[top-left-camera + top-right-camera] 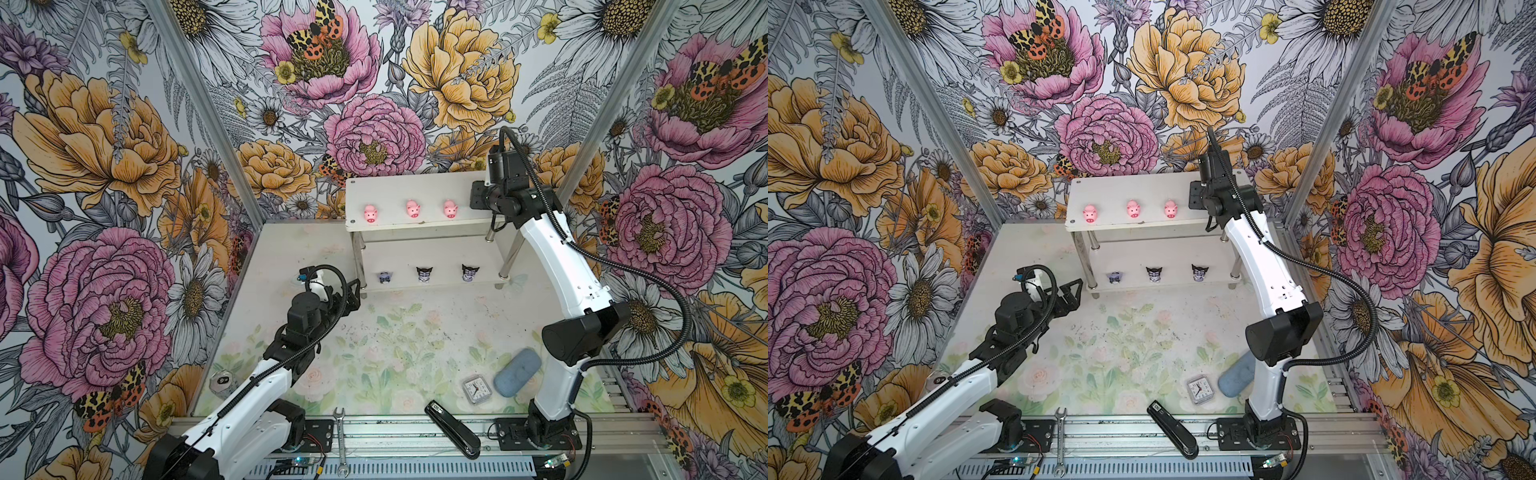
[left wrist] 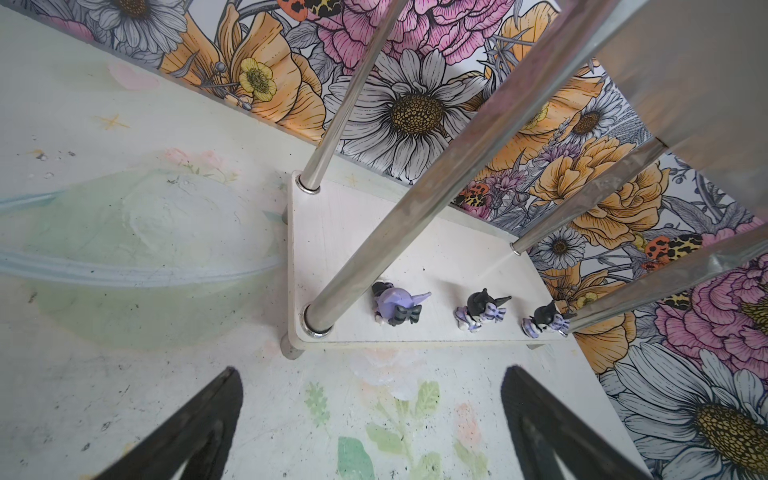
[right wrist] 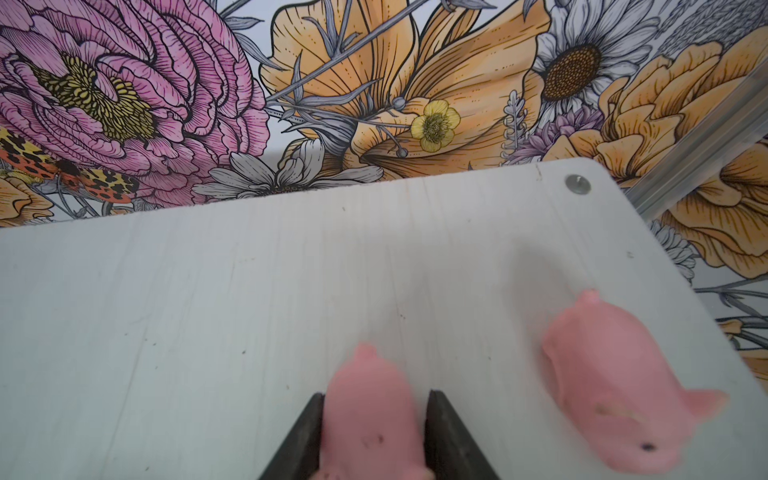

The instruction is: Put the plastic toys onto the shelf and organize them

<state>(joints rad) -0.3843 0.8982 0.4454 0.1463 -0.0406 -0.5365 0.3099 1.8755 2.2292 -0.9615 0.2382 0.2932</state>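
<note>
Figurines (image 2: 478, 313) stand shelved ahead of the wide left end effector (image 2: 374, 370); the right end effector (image 3: 374, 395) clasps the last pig (image 3: 365, 432) at the shelf (image 3: 208, 311).

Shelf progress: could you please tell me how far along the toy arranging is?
Done: three pigs stand in a row on the top tier of the shelf, and three figurines line the lower tier. In hand: the right tool grips a fourth pig on the top tier, beside an askew fifth pig. Remaining: probably setting those two in line and letting go. The left tool hangs open and empty.
</note>
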